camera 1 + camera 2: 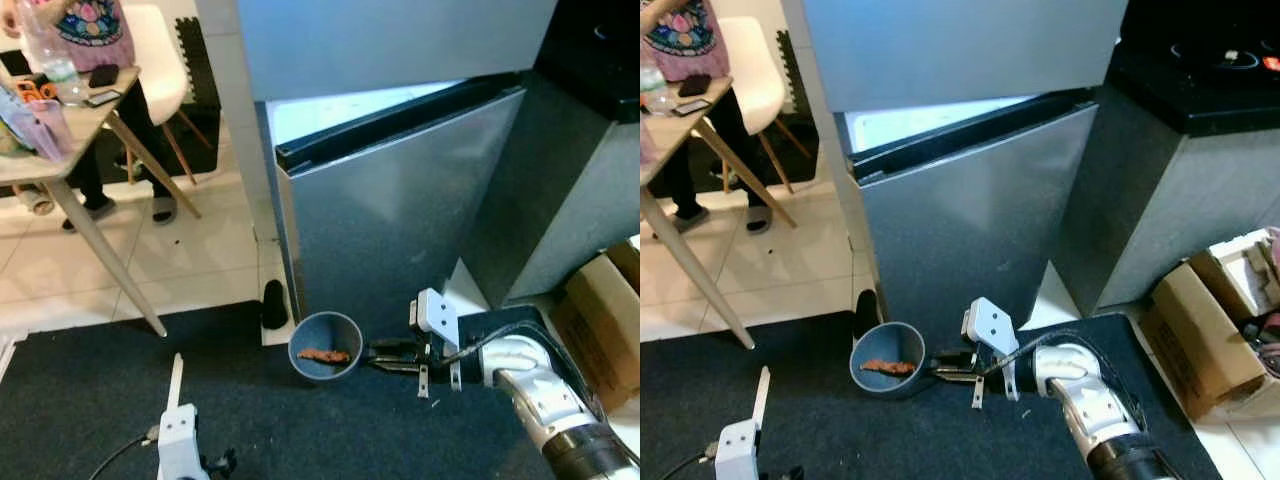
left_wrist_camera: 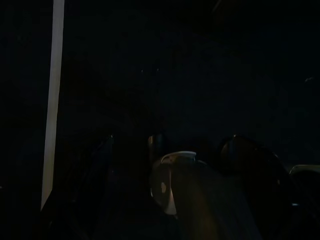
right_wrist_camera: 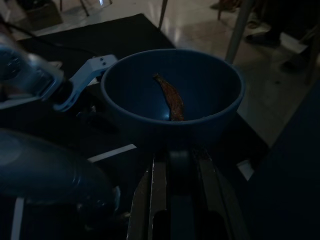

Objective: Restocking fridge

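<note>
Left eye view: right gripper [image 1: 378,356] clamps the blue bowl [image 1: 325,345] by its handle | bowl (one reddish strip [image 1: 323,355] inside) above dark mat's [image 1: 90,400] fridge-side edge | fridge [image 1: 400,200] ajar | left gripper [image 1: 176,380] idle, fingers unclear

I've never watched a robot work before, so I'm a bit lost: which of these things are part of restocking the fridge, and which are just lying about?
Part of the job:
- fridge, door ajar
- blue bowl with a brown food strip inside
- right gripper, fingers shut on the bowl's handle

Just lying about:
- table with clutter
- white chair
- cardboard box
- left gripper, idle
</note>
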{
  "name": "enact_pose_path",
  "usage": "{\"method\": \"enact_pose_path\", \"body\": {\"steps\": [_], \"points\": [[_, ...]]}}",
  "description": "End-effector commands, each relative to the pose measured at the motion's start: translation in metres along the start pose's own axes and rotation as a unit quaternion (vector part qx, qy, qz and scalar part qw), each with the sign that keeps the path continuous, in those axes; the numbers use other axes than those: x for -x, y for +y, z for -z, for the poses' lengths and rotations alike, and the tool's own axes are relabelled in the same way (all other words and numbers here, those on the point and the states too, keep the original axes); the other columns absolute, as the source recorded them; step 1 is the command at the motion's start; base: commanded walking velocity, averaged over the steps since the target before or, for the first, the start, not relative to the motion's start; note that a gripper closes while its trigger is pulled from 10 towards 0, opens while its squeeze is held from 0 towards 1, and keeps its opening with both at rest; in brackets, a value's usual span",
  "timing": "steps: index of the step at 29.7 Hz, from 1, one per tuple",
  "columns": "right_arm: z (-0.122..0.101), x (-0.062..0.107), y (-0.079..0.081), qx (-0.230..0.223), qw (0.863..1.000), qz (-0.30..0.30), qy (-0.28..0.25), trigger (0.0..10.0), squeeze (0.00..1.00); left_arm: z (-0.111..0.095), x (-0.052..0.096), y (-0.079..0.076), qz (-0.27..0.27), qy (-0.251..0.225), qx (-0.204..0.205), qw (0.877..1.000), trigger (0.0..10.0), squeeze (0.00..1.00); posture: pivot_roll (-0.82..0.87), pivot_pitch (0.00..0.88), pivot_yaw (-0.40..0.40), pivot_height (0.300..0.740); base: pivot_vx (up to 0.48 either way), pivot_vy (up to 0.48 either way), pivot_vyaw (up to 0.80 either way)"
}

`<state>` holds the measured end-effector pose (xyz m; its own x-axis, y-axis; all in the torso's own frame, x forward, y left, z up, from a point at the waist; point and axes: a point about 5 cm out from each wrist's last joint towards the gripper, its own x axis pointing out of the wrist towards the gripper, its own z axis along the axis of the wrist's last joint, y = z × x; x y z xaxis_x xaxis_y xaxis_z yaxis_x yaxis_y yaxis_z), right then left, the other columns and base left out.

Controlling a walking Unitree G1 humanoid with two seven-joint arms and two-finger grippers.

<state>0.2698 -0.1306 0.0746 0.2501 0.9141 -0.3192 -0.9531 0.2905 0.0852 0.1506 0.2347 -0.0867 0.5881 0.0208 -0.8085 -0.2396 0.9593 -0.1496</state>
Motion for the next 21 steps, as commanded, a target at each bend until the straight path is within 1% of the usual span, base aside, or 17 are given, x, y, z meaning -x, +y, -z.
{"method": "enact_pose_path", "body": {"steps": [1, 3, 4, 5, 6, 8, 9, 10, 12, 13, 14, 15, 16, 17, 19, 20, 21], "points": [[-0.004, -0.002, -0.003, 0.011, 1.0, 0.011, -0.009, 10.0, 0.0, -0.002, 0.001, 0.005, -0.007, -0.006, 0.002, 1.0, 10.0, 0.0, -0.06, 0.004, 0.019, 0.74, 0.0, 0.0, 0.0], [-0.005, -0.002, -0.005, 0.013, 1.0, 0.019, -0.012, 10.0, 0.0, -0.006, 0.001, 0.005, -0.008, -0.014, 0.006, 1.0, 10.0, 0.0, -0.06, 0.004, 0.019, 0.74, 0.0, 0.0, 0.0], [-0.007, -0.002, -0.008, 0.014, 0.999, 0.031, -0.016, 10.0, 0.0, -0.014, 0.0, 0.006, -0.008, -0.029, 0.016, 0.999, 10.0, 0.0, -0.06, 0.007, 0.022, 0.74, 0.0, 0.0, 0.0], [-0.007, -0.002, -0.008, 0.014, 0.999, 0.031, -0.016, 10.0, 0.0, -0.014, 0.0, 0.006, -0.008, -0.029, 0.016, 0.999, 10.0, 0.0, -0.06, 0.007, 0.022, 0.74, 0.0, 0.0, 0.0], [-0.008, -0.001, -0.011, 0.017, 0.999, 0.044, -0.019, 10.0, 0.0, -0.023, -0.001, 0.006, -0.008, -0.046, 0.025, 0.999, 10.0, 0.0, -0.06, 0.007, 0.022, 0.74, 0.0, 0.0, 0.0], [-0.011, 0.0, -0.019, 0.016, 0.997, 0.077, -0.028, 10.0, 0.0, -0.053, -0.004, 0.004, 0.001, -0.099, 0.036, 0.994, 10.0, 0.0, -0.05, 0.014, 0.022, 0.74, 0.0, 0.0, 0.0], [-0.011, 0.0, -0.019, 0.016, 0.997, 0.077, -0.028, 10.0, 0.0, -0.053, -0.004, 0.004, 0.001, -0.099, 0.036, 0.994, 10.0, 0.0, -0.05, 0.014, 0.022, 0.74, 0.0, 0.0, 0.0], [-0.012, 0.002, -0.023, 0.017, 0.995, 0.094, -0.03, 10.0, 0.0, -0.071, -0.004, 0.002, 0.009, -0.13, 0.037, 0.991, 10.0, 0.0, -0.05, 0.023, 0.024, 0.74, 0.0, 0.0, 0.0], [-0.014, 0.008, -0.032, 0.018, 0.99, 0.134, -0.032, 10.0, 0.0, -0.118, -0.002, -0.001, 0.025, -0.206, 0.042, 0.977, 10.0, 0.0, -0.05, 0.03, 0.025, 0.74, 0.0, 0.0, 0.0], [-0.014, 0.008, -0.032, 0.018, 0.99, 0.134, -0.032, 10.0, 0.0, -0.118, -0.002, -0.001, 0.025, -0.206, 0.042, 0.977, 10.0, 0.0, -0.05, 0.03, 0.025, 0.74, 0.0, 0.0, 0.0], [-0.013, 0.011, -0.036, 0.017, 0.988, 0.148, -0.031, 10.0, 0.0, -0.141, 0.002, -0.003, 0.036, -0.241, 0.04, 0.969, 10.0, 0.0, -0.05, 0.033, 0.027, 0.74, 0.0, 0.0, 0.0], [-0.013, 0.013, -0.038, 0.017, 0.987, 0.155, -0.03, 10.0, 0.0, -0.157, 0.005, -0.005, 0.044, -0.265, 0.039, 0.963, 10.0, 0.0, -0.05, 0.035, 0.029, 0.74, 0.0, 0.0, 0.0], [-0.013, 0.013, -0.038, 0.017, 0.987, 0.155, -0.03, 10.0, 0.0, -0.157, 0.005, -0.005, 0.044, -0.265, 0.039, 0.963, 10.0, 0.0, -0.05, 0.035, 0.029, 0.74, 0.0, 0.0, 0.0], [-0.012, 0.017, -0.038, 0.015, 0.987, 0.157, -0.03, 10.0, 0.0, -0.175, 0.009, -0.009, 0.058, -0.291, 0.039, 0.954, 10.0, 0.0, -0.05, 0.038, 0.031, 0.74, 0.0, 0.0, 0.0], [-0.009, 0.027, -0.039, 0.004, 0.986, 0.162, -0.037, 10.0, 0.0, -0.21, 0.018, -0.019, 0.092, -0.34, 0.017, 0.936, 10.0, 0.0, -0.07, 0.045, 0.04, 0.74, 0.0, 0.0, 0.0], [-0.009, 0.027, -0.039, 0.004, 0.986, 0.162, -0.037, 10.0, 0.0, -0.21, 0.018, -0.019, 0.092, -0.34, 0.017, 0.936, 10.0, 0.0, -0.07, 0.045, 0.04, 0.74, 0.0, 0.0, 0.0], [-0.006, 0.033, -0.04, -0.003, 0.985, 0.168, -0.039, 10.0, 0.0, -0.225, 0.023, -0.025, 0.108, -0.361, 0.006, 0.926, 10.0, 0.0, -0.07, 0.046, 0.042, 0.74, 0.0, 0.0, 0.0]]}}
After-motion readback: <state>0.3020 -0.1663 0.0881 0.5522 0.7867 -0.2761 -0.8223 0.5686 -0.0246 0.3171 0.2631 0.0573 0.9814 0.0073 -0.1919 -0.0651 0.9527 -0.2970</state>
